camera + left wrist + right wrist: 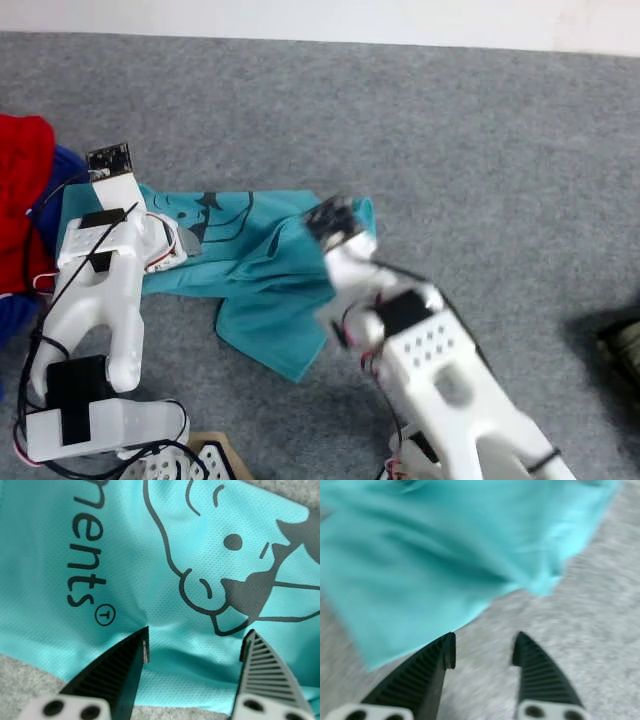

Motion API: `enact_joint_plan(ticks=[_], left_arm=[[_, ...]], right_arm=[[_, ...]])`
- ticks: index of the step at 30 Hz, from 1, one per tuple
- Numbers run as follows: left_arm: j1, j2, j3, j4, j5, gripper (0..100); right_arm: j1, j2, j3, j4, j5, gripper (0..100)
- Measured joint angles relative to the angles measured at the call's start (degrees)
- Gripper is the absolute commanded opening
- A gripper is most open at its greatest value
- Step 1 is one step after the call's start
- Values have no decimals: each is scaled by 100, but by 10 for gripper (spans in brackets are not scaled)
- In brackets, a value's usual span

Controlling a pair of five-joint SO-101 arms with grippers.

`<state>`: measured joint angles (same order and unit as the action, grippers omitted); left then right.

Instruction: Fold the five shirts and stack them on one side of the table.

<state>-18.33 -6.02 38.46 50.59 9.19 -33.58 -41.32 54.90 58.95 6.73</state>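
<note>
Grey table (480,150); teal shirt (268,285) under spread left gripper (196,644), beside spread right gripper (484,650).

Shirt (262,285) on table (480,130), left tool (196,647) over it, clothes heap (20,175) at left edge.

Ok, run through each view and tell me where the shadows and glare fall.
High view: soft, even light on the table, no glare; shade darkens its right edge. Left wrist view: the teal shirt is evenly lit, with faint shading in the crease by the left gripper. Right wrist view: darker bands of shade run along the shirt's folds, and there is no glare.
</note>
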Motion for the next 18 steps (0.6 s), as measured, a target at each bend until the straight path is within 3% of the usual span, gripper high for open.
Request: enact_joint_plan(ticks=[4,10,15,18], left_arm=[[0,0,70,-158,0,305],[-62,0,114,-308,0,305],[-123,0,114,-308,9,305],[-123,0,114,-308,0,305]], right_arm=[[-818,-686,404,387,79,163],[-1530,-580,492,510,325,217],[-2716,-255,554,756,1116,224],[-2989,-79,554,677,1451,224]])
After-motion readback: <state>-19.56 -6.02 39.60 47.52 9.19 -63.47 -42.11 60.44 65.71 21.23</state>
